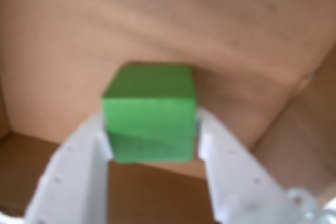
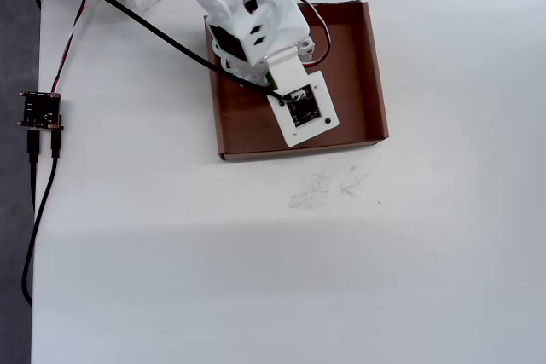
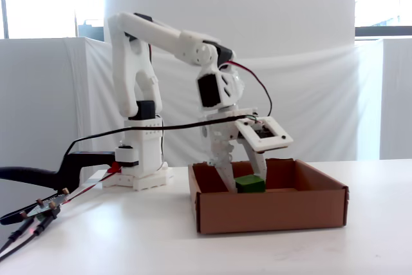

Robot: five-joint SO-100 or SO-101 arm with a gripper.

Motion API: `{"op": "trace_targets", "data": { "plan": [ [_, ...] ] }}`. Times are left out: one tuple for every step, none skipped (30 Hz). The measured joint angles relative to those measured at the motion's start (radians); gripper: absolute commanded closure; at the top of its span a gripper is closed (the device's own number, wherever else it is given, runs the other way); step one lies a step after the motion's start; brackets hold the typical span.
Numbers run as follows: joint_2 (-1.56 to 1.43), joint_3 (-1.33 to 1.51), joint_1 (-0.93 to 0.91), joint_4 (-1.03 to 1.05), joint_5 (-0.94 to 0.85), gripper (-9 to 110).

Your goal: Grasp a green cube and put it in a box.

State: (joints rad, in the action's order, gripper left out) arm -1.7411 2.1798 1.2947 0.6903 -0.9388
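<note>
Room: in the fixed view, white cloth (image 3: 58,94) hangs behind the rig and bright windows (image 3: 38,4) glow at the upper corners.
Tabletop: a plain white tabletop (image 2: 256,279) carries everything; in the overhead view it shows faint grey scuff marks (image 2: 328,187) just below the box.
Far left: in the overhead view a small dark circuit board (image 2: 40,109) lies on the tabletop at the left edge, with black cables (image 2: 38,210) running down from it and another black cable (image 2: 136,19) running across toward the arm.
Arm: the white arm (image 3: 167,40) stands on its base (image 3: 138,172), left of the box in the fixed view, and bends over and down into the box.
Box: the brown cardboard box (image 2: 375,83) sits flat on the tabletop, to the right of the base in the fixed view, its low walls upright.
Fingers: the two white fingers (image 1: 84,171) are closed on the green cube, one pressed against each side, as the wrist view shows.
Gripper: the gripper (image 3: 241,181) is lowered inside the box walls.
Green cube: the green cube (image 1: 149,119) is held between the fingers inside the box, over the cardboard floor; whether it touches the floor I cannot tell. In the fixed view the cube (image 3: 250,184) shows just above the front wall.
Overhead note: the arm's wrist covers the cube there.
</note>
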Motion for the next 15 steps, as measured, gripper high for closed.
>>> {"op": "trace_targets", "data": {
  "plan": [
    [0.0,0.0,-0.002,0.0,0.0,81],
    [0.0,0.0,-0.005,0.003,0.0,81],
    [0.0,-0.002,-0.006,0.012,0.0,80],
    [0.0,-0.009,-0.011,0.023,0.0,79],
    [0.0,-0.017,-0.015,0.032,0.0,79],
    [-0.002,-0.028,-0.023,0.044,0.0,78],
    [-0.008,-0.04,-0.034,0.058,0.0,78],
    [-0.018,-0.051,-0.044,0.074,0.0,78],
    [-0.035,-0.064,-0.058,0.094,0.0,78],
    [-0.055,-0.081,-0.074,0.114,0.0,78],
    [-0.074,-0.1,-0.089,0.144,0.0,78],
    [-0.094,-0.123,-0.104,0.176,0.0,78],
    [-0.112,-0.149,-0.121,0.213,0.0,78],
    [-0.132,-0.178,-0.141,0.253,0.0,78],
    [-0.153,-0.209,-0.164,0.295,-0.008,78]
  ]
}}
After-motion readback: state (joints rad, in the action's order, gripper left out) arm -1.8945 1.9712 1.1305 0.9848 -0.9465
